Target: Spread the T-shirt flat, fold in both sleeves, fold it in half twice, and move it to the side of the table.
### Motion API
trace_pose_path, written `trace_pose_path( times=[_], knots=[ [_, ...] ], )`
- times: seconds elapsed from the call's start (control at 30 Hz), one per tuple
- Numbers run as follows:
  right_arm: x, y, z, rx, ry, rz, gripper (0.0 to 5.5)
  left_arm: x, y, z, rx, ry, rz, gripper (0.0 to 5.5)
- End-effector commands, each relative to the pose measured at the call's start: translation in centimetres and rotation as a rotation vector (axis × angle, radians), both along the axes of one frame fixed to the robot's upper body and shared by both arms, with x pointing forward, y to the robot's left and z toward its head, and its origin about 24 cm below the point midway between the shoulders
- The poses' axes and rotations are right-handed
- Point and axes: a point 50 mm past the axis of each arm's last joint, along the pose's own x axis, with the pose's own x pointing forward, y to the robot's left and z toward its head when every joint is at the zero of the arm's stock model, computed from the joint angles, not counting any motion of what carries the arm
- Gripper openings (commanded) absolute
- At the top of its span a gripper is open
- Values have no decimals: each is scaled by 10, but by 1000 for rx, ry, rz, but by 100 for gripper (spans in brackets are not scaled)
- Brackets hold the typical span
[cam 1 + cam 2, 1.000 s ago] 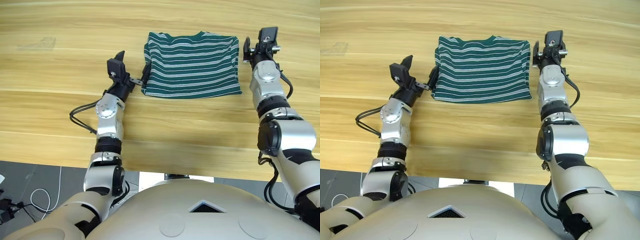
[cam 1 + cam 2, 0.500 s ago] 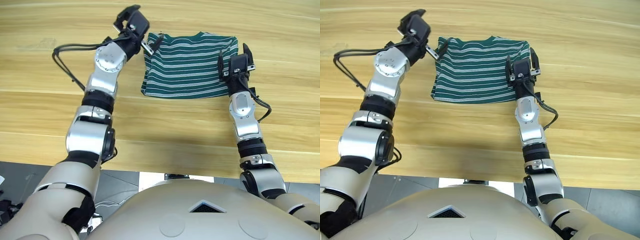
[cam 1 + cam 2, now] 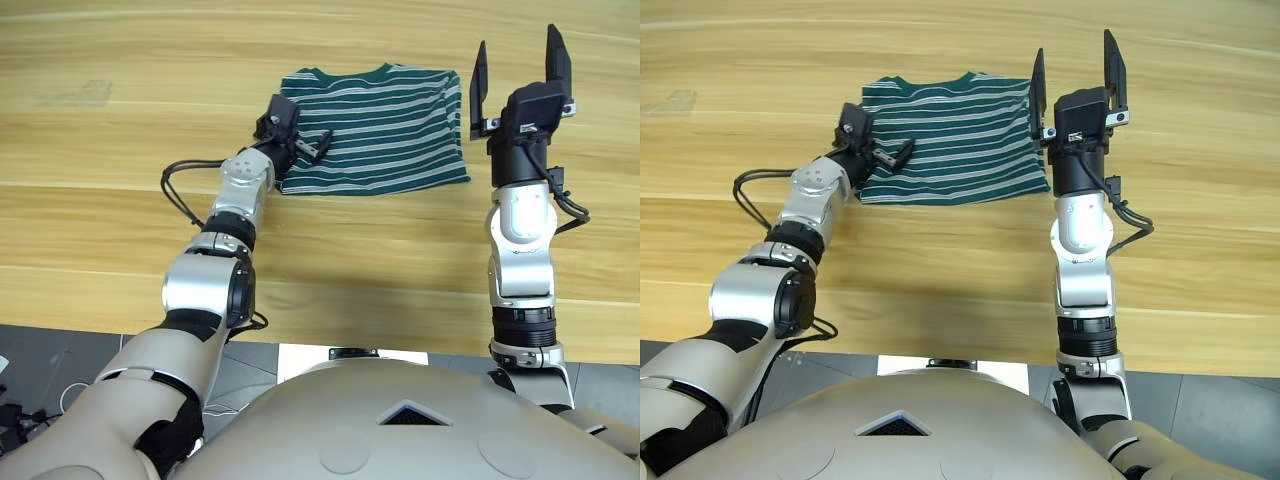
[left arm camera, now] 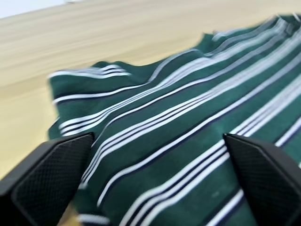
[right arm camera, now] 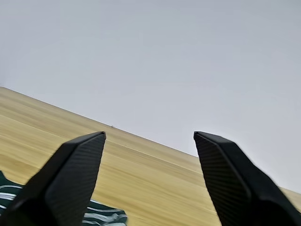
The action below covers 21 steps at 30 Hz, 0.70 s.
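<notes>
The green T-shirt (image 3: 380, 125) with white stripes lies folded into a compact rectangle on the wooden table (image 3: 110, 220), toward the far middle. My left gripper (image 3: 300, 132) lies low over the shirt's left edge, open. In the left wrist view its fingers (image 4: 44, 176) straddle the striped cloth (image 4: 178, 136) without pinching it. My right gripper (image 3: 515, 75) is raised above the table beside the shirt's right edge, fingers pointing up and spread wide. In the right wrist view a corner of the shirt (image 5: 101, 219) shows below the right gripper (image 5: 150, 179).
Bare wood stretches to the left and right of the shirt and in front of it. A faint pale mark (image 3: 72, 93) sits on the table at the far left. The table's near edge (image 3: 90, 322) runs close to me, with floor and cables (image 3: 20, 410) below.
My left gripper dropped from the shirt's far left corner to its left edge. My right gripper lifted off the shirt's right side and now points upward. The shirt sits slightly further left.
</notes>
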Motion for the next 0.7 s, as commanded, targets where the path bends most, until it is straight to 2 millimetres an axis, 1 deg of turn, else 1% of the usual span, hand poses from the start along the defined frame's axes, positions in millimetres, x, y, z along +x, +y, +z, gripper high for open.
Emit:
trace_pose_path(
  times=[0.03, 0.1, 0.13, 0.2, 0.27, 0.3, 0.37, 0.43, 0.5, 0.57, 0.63, 0.7],
  knots=[
    [-2, -4, -4, 6, 47, -24, 348, -89, -8, -70, -148, 278, 91, 507],
    [-2, -3, -9, 6, 70, -25, 348, -126, -27, -72, -220, 324, 64, 507],
    [-1, -1, -12, 4, 82, -22, 348, -145, -37, -66, -254, 340, 39, 507],
    [0, 2, -16, 0, 100, -24, 348, -169, -49, -48, -315, 358, -9, 507],
    [0, 2, -19, 2, 112, -27, 348, -186, -53, -25, -360, 347, -71, 507],
    [0, 1, -20, 3, 119, -29, 348, -194, -52, -12, -376, 331, -117, 507],
    [0, 1, -22, 3, 130, -31, 348, -204, -45, 5, -372, 314, -161, 507],
    [2, 4, -23, 3, 138, -25, 348, -207, -39, 15, -359, 309, -160, 507],
    [4, 6, -24, 2, 145, -17, 348, -210, -41, 24, -377, 310, -178, 507],
    [5, 8, -26, -1, 152, -14, 348, -216, -44, 30, -386, 318, -212, 507],
    [6, 7, -30, -4, 167, -22, 348, -220, -42, 33, -360, 313, -235, 507],
    [8, 4, -34, -8, 179, -37, 348, -220, -39, 38, -354, 284, -259, 507]
  ],
)
